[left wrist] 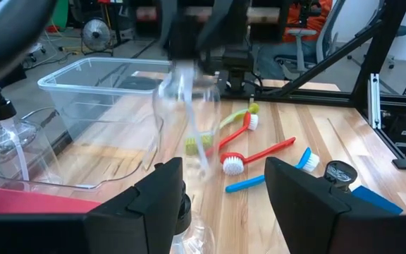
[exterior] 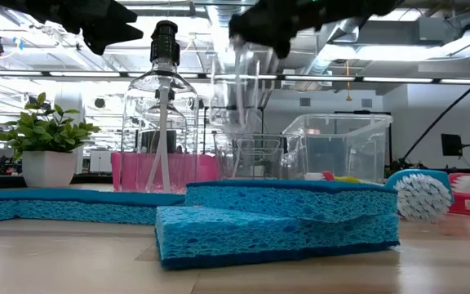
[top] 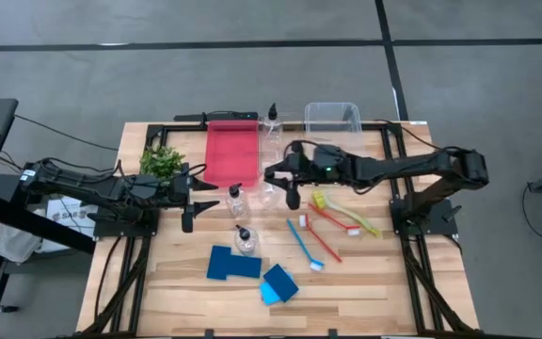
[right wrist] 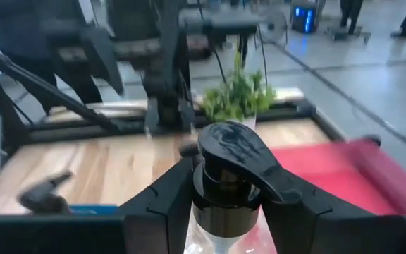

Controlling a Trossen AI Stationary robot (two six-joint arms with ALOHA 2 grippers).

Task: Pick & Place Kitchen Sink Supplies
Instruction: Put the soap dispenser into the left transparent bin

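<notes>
Right gripper (right wrist: 224, 204) clamped on a small clear bottle with black pump top (right wrist: 235, 166) — lifted beside the red plastic bin (top: 231, 153), left gripper (top: 199, 199) fingers spread, empty — near the leafy green plant (top: 162, 162).

Both arms are dark, near-black, built of slim tubular links joined by chunkier rounded joint housings. Black cables run along the left arm (top: 83, 188) and gather at its base by the table's edge. The right arm (top: 412, 168) carries a small green light on its wrist section, and its base stands on a black frame. The right gripper (right wrist: 217, 194) has two broad, matte black fingers with flat angled faces; the left gripper (left wrist: 224, 190) looks the same. A white label with dark lettering, perhaps a maker's mark, sits near the left base.
</notes>
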